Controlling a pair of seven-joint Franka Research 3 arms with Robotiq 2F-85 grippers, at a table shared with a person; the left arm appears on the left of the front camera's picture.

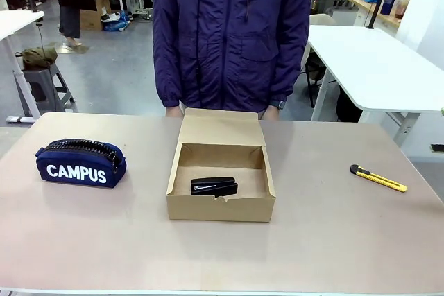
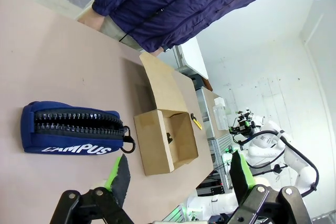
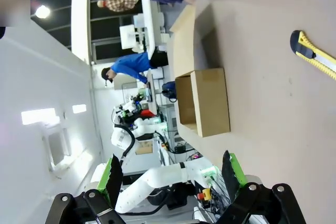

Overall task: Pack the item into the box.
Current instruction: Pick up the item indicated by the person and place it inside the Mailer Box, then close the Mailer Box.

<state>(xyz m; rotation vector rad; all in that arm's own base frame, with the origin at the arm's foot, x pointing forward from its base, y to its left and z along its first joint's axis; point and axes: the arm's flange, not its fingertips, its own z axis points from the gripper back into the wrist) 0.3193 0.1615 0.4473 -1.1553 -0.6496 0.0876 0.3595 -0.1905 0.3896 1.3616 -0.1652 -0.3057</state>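
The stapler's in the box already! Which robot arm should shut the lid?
Probably right, but it's close. The left pincer and right pincer are open, back from the box. The pouch lies near the box's left side; the knife lies farther off on the right, leaving more room to reach the lid.

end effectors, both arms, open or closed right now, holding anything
left end effector, black with green pads: open, holding nothing
right end effector, black with green pads: open, holding nothing
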